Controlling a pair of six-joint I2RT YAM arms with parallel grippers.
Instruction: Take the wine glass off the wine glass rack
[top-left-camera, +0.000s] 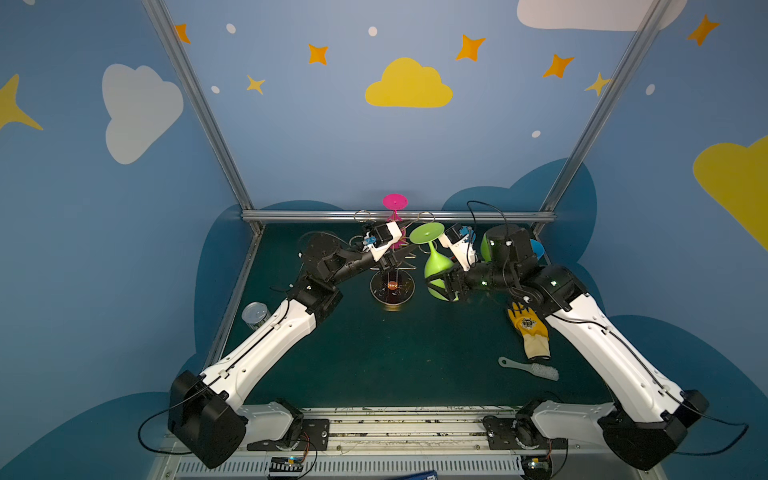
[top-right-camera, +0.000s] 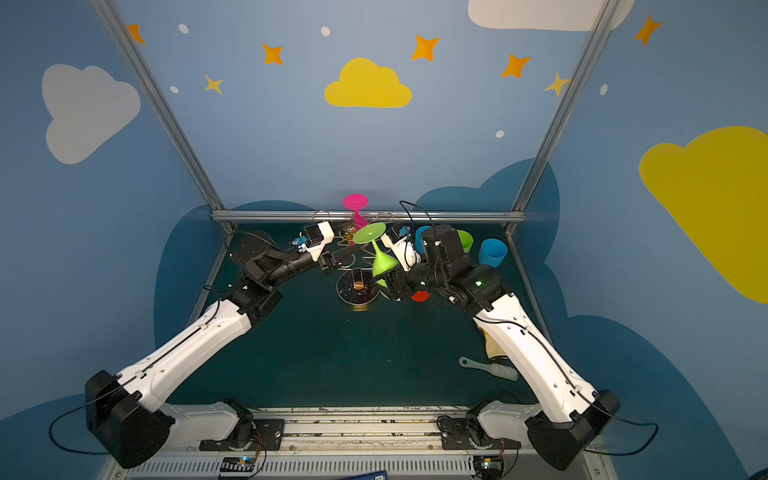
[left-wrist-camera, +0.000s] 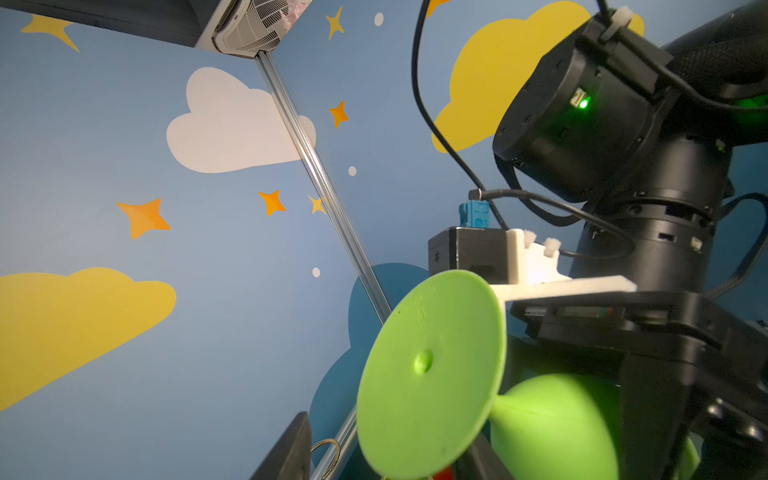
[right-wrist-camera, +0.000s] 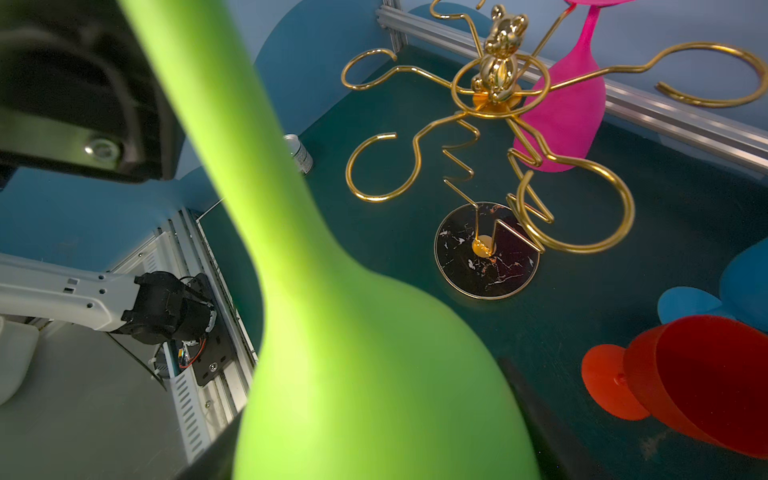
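One green glass (top-left-camera: 434, 266) in right end effector (top-left-camera: 446, 286); one pink glass (top-left-camera: 395, 202) on rack (top-left-camera: 380, 291).

The left arm (top-left-camera: 266, 345) and right arm (top-left-camera: 611, 353) have black base plates (top-left-camera: 309, 430) bolted to the slotted rail (top-left-camera: 407, 428), white shells with small screws, black cylindrical joints and thin black cables (left-wrist-camera: 503, 193) alongside. Farthest from the rail, white camera mounts (top-left-camera: 388, 235) carry blue plugs.
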